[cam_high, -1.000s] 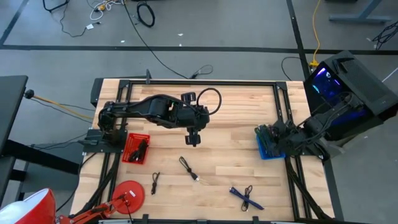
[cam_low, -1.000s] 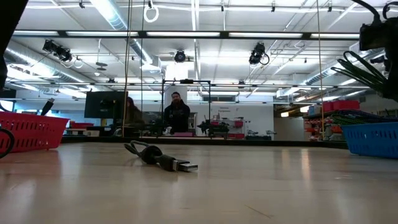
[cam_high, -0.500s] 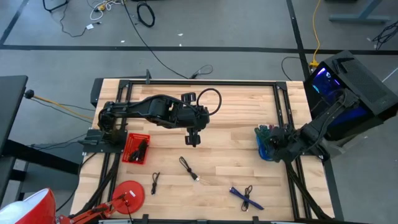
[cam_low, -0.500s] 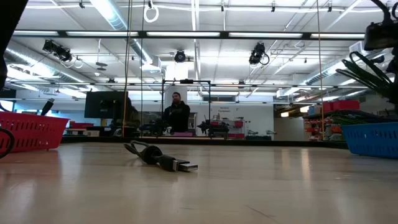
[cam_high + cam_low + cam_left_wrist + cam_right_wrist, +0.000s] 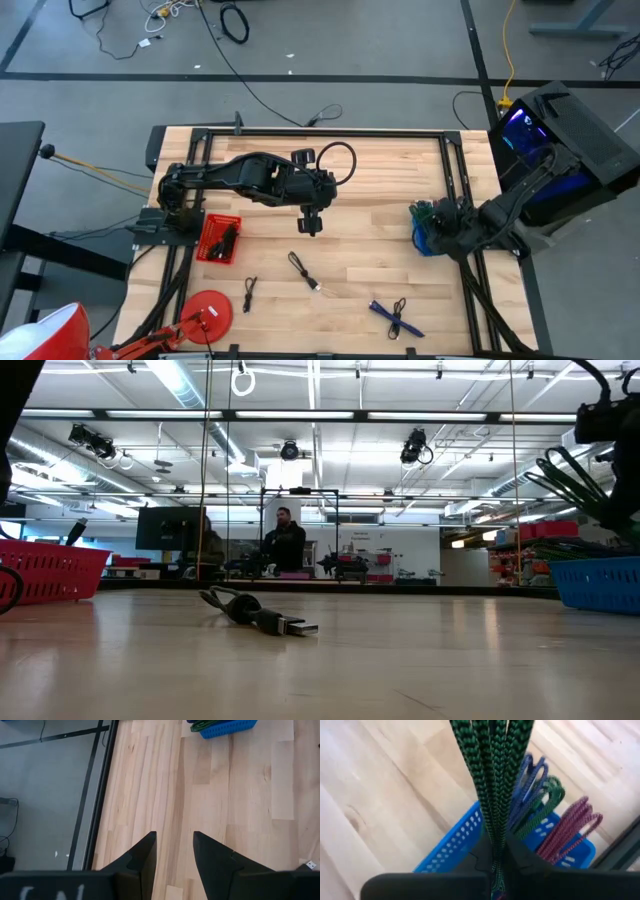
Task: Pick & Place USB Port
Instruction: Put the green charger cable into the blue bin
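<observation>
- Over the blue basket at the table's right edge, the right gripper is clenching a green braided cable, whose looped strands are fanning out past the fingers in the right wrist view.
- Inside that blue basket, blue loops, another green loop and purple cables are standing bunched together just beyond the gripped cable.
- In the low view the green cable is hanging at the far right, above the basket.
- Near the middle of the table, a black USB cable is lying loose on the wood, its metal plug pointing toward the front edge; nothing is touching it.
- The left gripper is hovering above the table's centre, just behind that black cable, with its fingers parted and holding nothing; bare wood is showing between them.
- Toward the front edge, a blue cable and a short black cable are lying crossed, well apart from both grippers.
- Another small black cable is resting near the front left, beside a round red dish.
- At the left edge, a red basket is holding dark cables; it is also showing at the left of the low view.
- Beyond the table in the low view, a person is standing in the room behind.
</observation>
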